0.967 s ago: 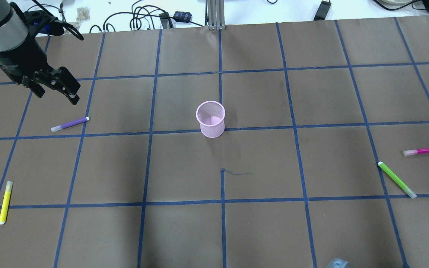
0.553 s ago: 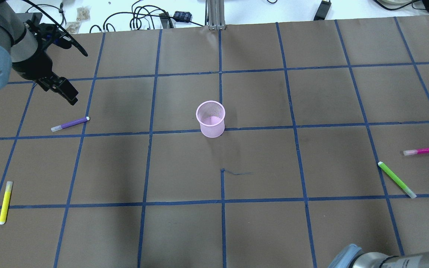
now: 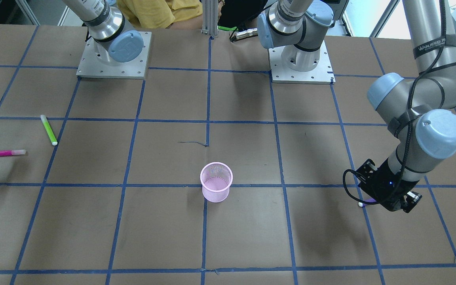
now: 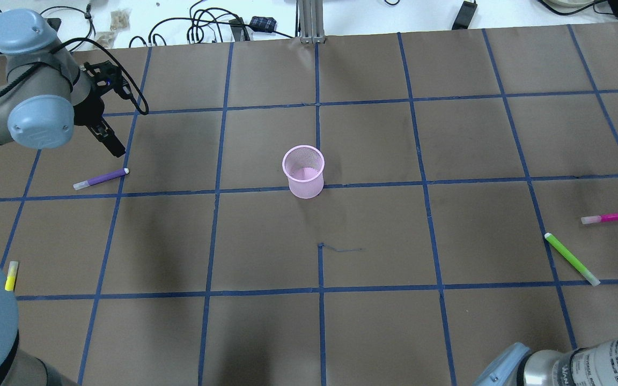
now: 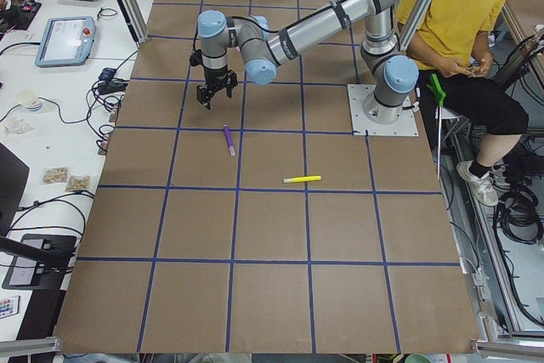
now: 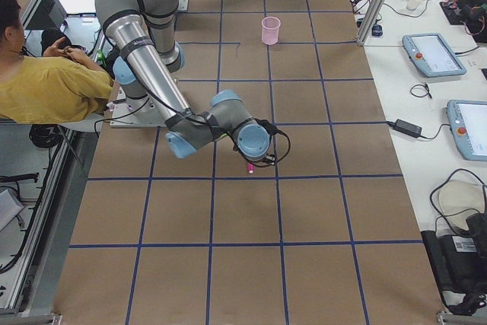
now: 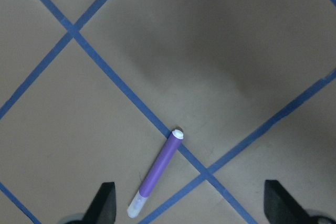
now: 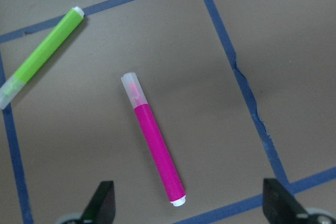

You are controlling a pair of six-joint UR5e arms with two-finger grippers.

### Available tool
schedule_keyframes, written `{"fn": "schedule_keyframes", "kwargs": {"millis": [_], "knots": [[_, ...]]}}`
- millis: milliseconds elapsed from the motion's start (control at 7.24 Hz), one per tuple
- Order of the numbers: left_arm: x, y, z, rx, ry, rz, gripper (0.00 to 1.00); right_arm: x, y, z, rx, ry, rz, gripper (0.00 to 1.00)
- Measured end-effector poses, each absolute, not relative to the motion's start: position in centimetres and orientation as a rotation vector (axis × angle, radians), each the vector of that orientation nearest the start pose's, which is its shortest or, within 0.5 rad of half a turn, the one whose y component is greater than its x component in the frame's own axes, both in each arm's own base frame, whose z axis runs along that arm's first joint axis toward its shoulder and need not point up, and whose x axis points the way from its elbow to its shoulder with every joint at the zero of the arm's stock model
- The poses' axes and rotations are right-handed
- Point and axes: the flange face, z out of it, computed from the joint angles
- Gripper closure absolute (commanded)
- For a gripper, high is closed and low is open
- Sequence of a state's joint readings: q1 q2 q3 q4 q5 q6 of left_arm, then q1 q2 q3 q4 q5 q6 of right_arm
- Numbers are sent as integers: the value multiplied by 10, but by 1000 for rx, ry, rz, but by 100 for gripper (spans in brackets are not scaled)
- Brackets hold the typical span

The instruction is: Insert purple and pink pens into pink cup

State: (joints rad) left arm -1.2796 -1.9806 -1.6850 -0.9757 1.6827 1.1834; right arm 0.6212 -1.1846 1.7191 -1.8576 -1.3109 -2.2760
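The pink mesh cup [image 4: 303, 171] stands upright and empty at the table's middle. The purple pen [image 4: 100, 178] lies flat at the left. My left gripper [image 4: 111, 142] hovers just beyond the pen. In the left wrist view the left gripper [image 7: 191, 205] is open and the purple pen [image 7: 157, 171] lies below, between the fingertips. The pink pen [image 4: 612, 217] lies flat at the far right. In the right wrist view my right gripper [image 8: 191, 205] is open above the pink pen [image 8: 155, 148].
A green pen [image 4: 572, 259] lies just in front of the pink pen. A yellow pen [image 4: 11, 276] at the front left is partly hidden by my left arm's elbow. Cables and small items lie beyond the table's far edge [image 4: 309, 33].
My left arm has swung and the wrist has turned, bringing the gripper slightly nearer the purple pen. The right arm's elbow has come into view at the bottom right. The pens and cup have not moved.
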Motion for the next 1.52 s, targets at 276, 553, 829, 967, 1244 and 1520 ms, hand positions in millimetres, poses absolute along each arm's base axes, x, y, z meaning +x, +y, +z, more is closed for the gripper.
{"fn": "schedule_keyframes", "kwargs": {"millis": [276,553,829,967,1244,1520], "knots": [[80,-631,230,1420,2682,61,0,-379,-461,209,-1880,2133,-507,8],[83,-625,205,1505,2667,89,0,-381,-462,187,-1899,2070,-551,9],[82,-613,186,1514,2666,64,14,-381,-461,174,-1926,2027,-553,14],[82,-611,183,1512,2657,47,14,-380,-460,168,-1942,2002,-556,14],[82,-610,180,1516,2655,41,25,-377,-457,158,-1981,1952,-562,23],[83,-610,173,1520,2660,54,30,-377,-455,154,-1990,1935,-549,71]]}}
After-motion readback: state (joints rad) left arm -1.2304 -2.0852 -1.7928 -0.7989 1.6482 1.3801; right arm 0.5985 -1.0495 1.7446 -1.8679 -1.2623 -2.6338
